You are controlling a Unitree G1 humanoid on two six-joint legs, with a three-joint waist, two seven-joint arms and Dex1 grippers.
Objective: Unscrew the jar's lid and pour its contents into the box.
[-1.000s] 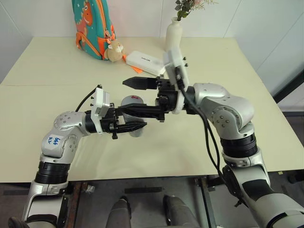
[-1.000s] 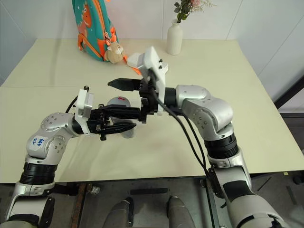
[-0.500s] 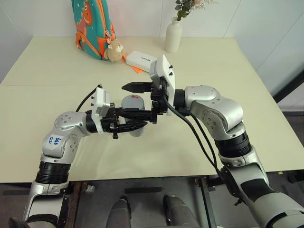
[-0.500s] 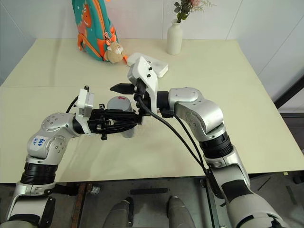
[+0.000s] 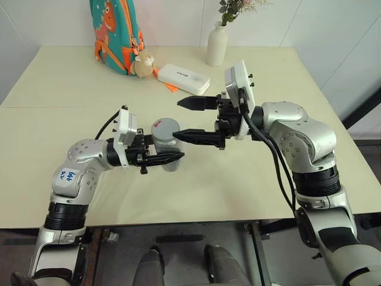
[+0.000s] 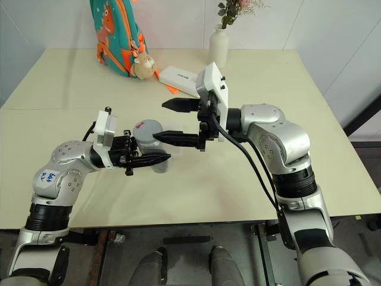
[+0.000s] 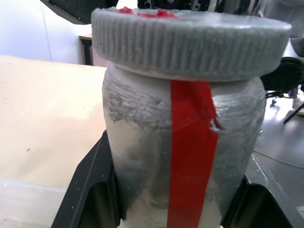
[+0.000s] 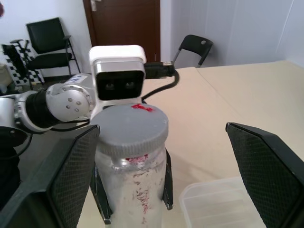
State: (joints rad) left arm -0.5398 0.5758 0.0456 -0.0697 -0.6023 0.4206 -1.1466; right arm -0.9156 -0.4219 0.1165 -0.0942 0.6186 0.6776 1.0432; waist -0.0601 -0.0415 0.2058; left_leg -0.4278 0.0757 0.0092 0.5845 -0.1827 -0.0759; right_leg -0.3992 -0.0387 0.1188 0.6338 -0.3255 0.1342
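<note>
While scanning head views: left gripper clamping jar upright above table, lid on top; right gripper gaping wide, facing jar from robot's right, lower finger nearly reaching lid, nothing held.
Left wrist view: jar wedged between fingers, lid seated; contents not making out.
Right wrist view: jar standing ahead, nearer one finger; box corner cut off.

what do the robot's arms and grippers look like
Both arms are silver-grey rounded shells with black joint rings. Each wrist carries a white camera block and a black cable. The left gripper and right gripper have pointed black fingers. The left upper arm bears a blue-scribbled label.
</note>
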